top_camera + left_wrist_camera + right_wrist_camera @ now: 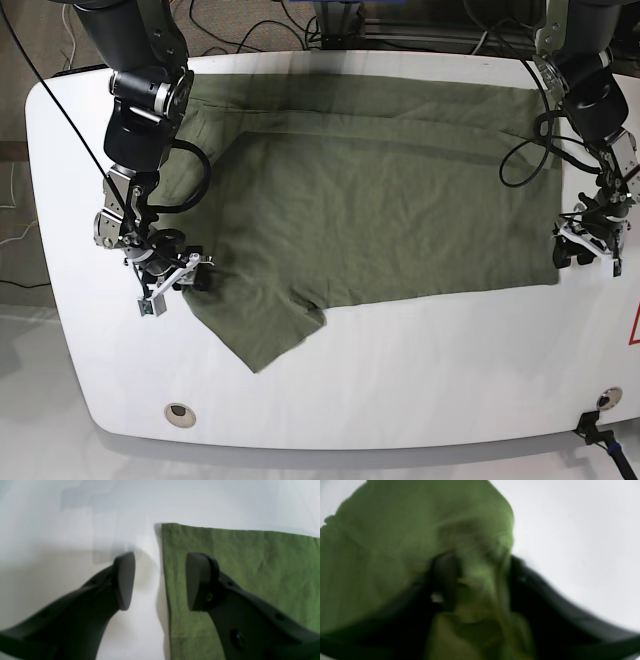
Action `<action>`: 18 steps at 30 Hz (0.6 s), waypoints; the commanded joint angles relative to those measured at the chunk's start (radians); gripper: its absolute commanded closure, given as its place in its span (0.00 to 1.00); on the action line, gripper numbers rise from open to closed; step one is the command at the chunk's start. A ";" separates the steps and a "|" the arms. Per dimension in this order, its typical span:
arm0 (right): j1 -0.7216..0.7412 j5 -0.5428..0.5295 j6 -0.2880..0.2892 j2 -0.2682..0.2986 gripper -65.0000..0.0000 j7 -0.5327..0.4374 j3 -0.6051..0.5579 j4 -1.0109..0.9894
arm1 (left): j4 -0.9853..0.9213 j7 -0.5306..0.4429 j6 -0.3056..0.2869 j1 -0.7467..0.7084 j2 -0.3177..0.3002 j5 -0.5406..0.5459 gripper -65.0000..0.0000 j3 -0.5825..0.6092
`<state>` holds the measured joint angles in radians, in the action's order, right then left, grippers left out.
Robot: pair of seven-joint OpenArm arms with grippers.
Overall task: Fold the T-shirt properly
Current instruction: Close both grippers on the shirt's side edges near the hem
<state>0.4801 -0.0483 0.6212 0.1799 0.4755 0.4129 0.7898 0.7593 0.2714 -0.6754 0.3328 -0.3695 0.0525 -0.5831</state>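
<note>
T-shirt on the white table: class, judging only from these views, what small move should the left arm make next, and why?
Probably a short lowering and closing on the hem corner. The left gripper hangs open, straddling the edge of the T-shirt: one finger over cloth, the other over bare table. The right gripper is already closing on the cloth between its fingers, so the left side seems the one yet to start closing.

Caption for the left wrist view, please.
Open left gripper straddles the side edge of the olive T-shirt on the white table.

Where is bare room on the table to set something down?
Free: the white table strip along the near edge, below the T-shirt hem, and the patch outside the left pincer. Crowded: the sleeve corner at the right pincer.
</note>
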 commanded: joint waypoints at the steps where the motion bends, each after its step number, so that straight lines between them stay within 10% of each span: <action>1: 0.030 -0.008 0.007 0.011 0.84 -0.016 0.001 0.016 | 0.018 -0.022 -0.008 0.024 -0.021 0.019 0.53 -0.031; 3: 0.030 -0.008 0.006 0.011 1.00 -0.016 0.001 0.016 | 0.018 -0.016 -0.008 0.024 -0.021 0.019 0.53 -0.082; 18: 0.004 -0.008 0.009 0.013 1.00 -0.019 0.001 0.020 | -0.097 0.021 -0.007 0.098 -0.016 0.019 0.53 -0.134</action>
<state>0.4622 -0.0521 0.6220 0.1806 0.4667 0.4126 0.7910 0.6491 0.3069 -0.6743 0.4095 -0.3664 0.0559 -0.7166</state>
